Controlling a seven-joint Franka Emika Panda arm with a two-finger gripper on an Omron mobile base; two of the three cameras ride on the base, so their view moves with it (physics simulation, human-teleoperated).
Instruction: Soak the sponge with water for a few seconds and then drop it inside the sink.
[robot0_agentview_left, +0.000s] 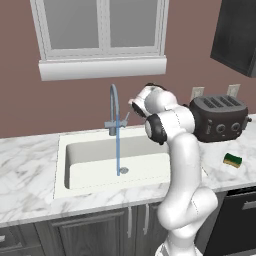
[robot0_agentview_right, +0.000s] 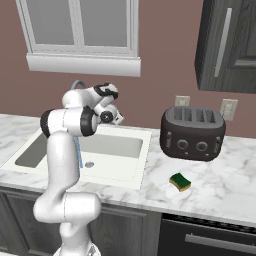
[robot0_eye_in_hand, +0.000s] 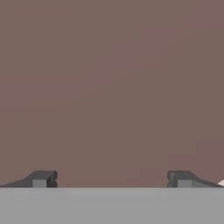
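In your left base view the smooth white arm (robot0_agentview_left: 182, 165) rises nearest; the sponge (robot0_agentview_left: 232, 160), yellow with a green scrub top, lies on veined marble counter (robot0_agentview_left: 30, 165), well right of the jaws. Right base view: water (robot0_agentview_right: 80, 152) falls into the off-white sink (robot0_agentview_right: 117, 145). Hand view: your gripper (robot0_eye_in_hand: 112, 179) stands wide open, facing plain brown wall (robot0_eye_in_hand: 112, 87).

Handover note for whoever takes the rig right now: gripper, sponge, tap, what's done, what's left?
Gripper: open, empty, raised near the tap and facing the brown wall.
Sponge: on the marble counter, in front of the toaster, right of the sink. Untouched.
Water: running from the grey gooseneck tap into the sink, near the drain.
Done: tap on.
Left: pick up the sponge, hold it in the stream for a few seconds, drop it in the sink.
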